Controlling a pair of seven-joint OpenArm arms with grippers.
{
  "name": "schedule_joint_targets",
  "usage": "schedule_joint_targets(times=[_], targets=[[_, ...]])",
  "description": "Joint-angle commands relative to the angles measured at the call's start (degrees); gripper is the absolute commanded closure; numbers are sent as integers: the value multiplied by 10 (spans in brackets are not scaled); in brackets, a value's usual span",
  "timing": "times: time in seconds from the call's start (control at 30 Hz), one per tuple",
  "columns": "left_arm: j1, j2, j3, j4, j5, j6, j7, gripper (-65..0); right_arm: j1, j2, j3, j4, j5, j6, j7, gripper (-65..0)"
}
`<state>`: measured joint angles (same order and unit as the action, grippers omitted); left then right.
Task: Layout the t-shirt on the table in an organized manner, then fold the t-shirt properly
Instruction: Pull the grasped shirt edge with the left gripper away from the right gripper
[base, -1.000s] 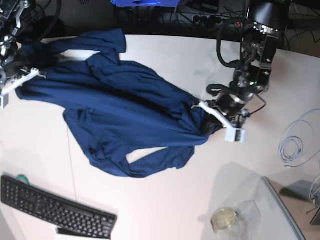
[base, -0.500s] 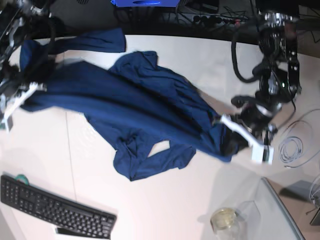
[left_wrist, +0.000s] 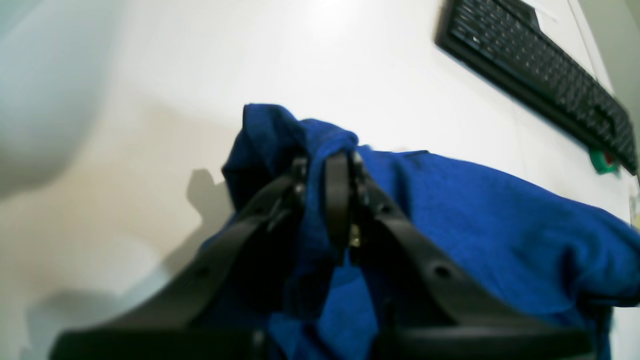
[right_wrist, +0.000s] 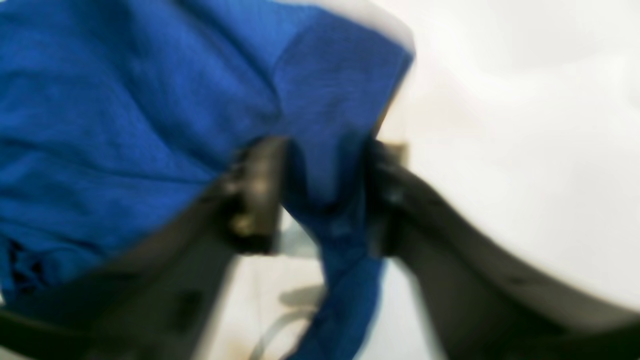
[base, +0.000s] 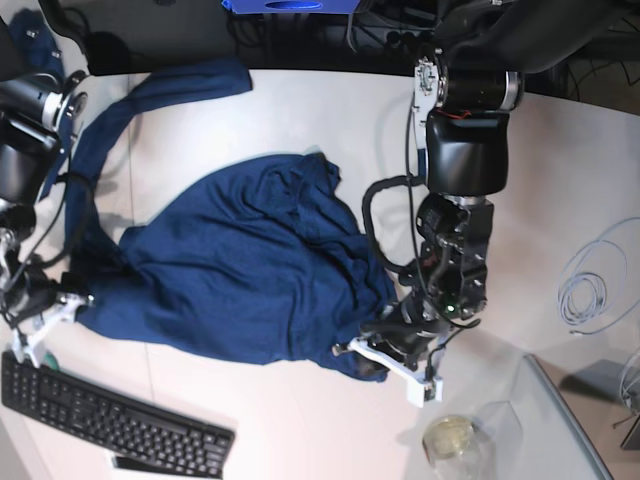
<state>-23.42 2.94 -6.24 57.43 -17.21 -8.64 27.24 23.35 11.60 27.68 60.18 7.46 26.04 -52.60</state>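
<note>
- The large plain navy-blue knit t-shirt (base: 240, 270) lies bunched mid-frame on the smooth white surface (base: 300, 430).
- My left end effector (left_wrist: 325, 165), lower right in the base view, pinches its hem, fingers narrowly parted.
- My right end effector (right_wrist: 320, 195), lower left, has cloth between wider-spread fingers.

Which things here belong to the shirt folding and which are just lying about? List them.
Job: t-shirt, table, left gripper, right gripper.
Lying about: keyboard, cable coil, glass jar.
</note>
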Motion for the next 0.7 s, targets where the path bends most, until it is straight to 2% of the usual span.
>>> schedule_joint_targets(times=[0.0, 0.03, 0.1, 0.13, 0.17, 0.3, 0.43, 0.53, 0.67], targets=[[-10, -2, -5, 6, 2, 0, -27, -225, 11, 14, -2, 13, 12, 2, 25, -366], [3, -1, -5, 8, 1, 0, -40, -336, 2, 19, -1, 24, 13, 2, 33, -419], [17, -5, -5, 22, 1, -3, -59, -545, -21, 22, 1, 61, 13, 2, 40, -438], [23, -8, -5, 31, 1, -3, -67, -627, -33, 23, 1, 87, 13, 2, 41, -434], [32, -11, -7, 51, 1, -3, -71, -650, -51, 29, 2, 119, 13, 2, 39, -432], [114, -31, -5, 189, 0, -3, -70, -650, -133, 32, 2, 208, 13, 2, 39, -434], [255, -39, 0, 324, 0, -4, -70, -650, -193, 31, 1, 199, 13, 2, 82, -438], [349, -36, 19, 384, 0, -4, -71, -650, -201, 32, 1, 166, 13, 2, 119, -438], [425, -35, 69, 402, 0, -4, -75, -650, -201, 32, 24, 145, 13, 2, 124, -438]])
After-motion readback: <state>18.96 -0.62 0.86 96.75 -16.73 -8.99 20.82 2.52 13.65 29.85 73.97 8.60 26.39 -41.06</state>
